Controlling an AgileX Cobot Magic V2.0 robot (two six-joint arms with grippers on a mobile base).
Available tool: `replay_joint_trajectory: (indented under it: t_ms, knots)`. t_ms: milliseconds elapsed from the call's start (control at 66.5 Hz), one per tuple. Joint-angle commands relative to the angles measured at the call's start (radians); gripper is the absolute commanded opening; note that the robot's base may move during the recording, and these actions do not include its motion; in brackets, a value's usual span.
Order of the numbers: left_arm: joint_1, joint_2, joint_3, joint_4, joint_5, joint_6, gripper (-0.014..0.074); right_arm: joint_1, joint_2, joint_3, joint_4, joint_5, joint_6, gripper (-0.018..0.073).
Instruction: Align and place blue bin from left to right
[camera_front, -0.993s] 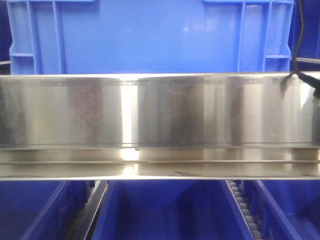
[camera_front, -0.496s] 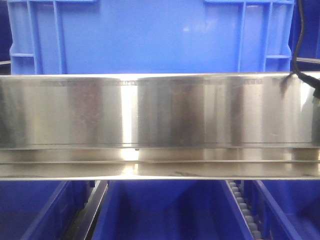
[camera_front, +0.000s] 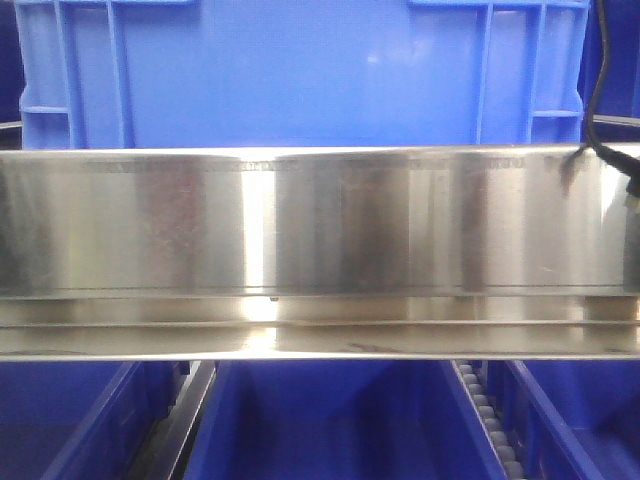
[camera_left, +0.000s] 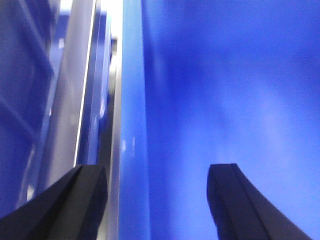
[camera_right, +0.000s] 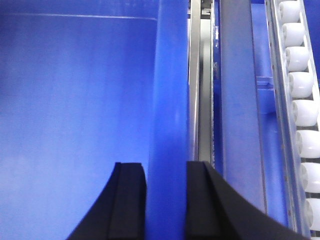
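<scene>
A large blue bin (camera_front: 300, 80) fills the top of the front view, standing behind a steel rail. In the left wrist view my left gripper (camera_left: 157, 170) is open, its black fingers (camera_left: 85, 195) wide apart on either side of the bin's left wall rim (camera_left: 132, 100), with a gap on both sides. Over in the right wrist view my right gripper (camera_right: 166, 167) is shut on the bin's right wall rim (camera_right: 170, 75), with both pads against the wall. Neither gripper shows in the front view.
A wide polished steel rail (camera_front: 320, 230) crosses the front view. Below it sit more blue bins (camera_front: 330, 420) with a roller track (camera_front: 490, 420) between them. A black cable (camera_front: 600, 80) hangs at the top right. White rollers (camera_right: 300, 75) run beside the held wall.
</scene>
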Motion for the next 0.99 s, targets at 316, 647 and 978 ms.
replay_joint_trajectory:
  t_ms: [316, 647, 978]
  knots:
    - [-0.001, -0.016, 0.05, 0.035, -0.007, -0.014, 0.0338, -0.005, -0.005, 0.003, -0.015, -0.01, -0.006, -0.0165]
    - [0.005, -0.014, 0.05, 0.044, -0.007, -0.018, 0.0338, -0.005, -0.005, 0.003, -0.015, -0.01, -0.006, -0.0165]
    - [0.005, -0.014, 0.053, 0.041, -0.007, -0.02, 0.0332, -0.005, -0.005, 0.003, -0.015, -0.01, -0.006, -0.0165]
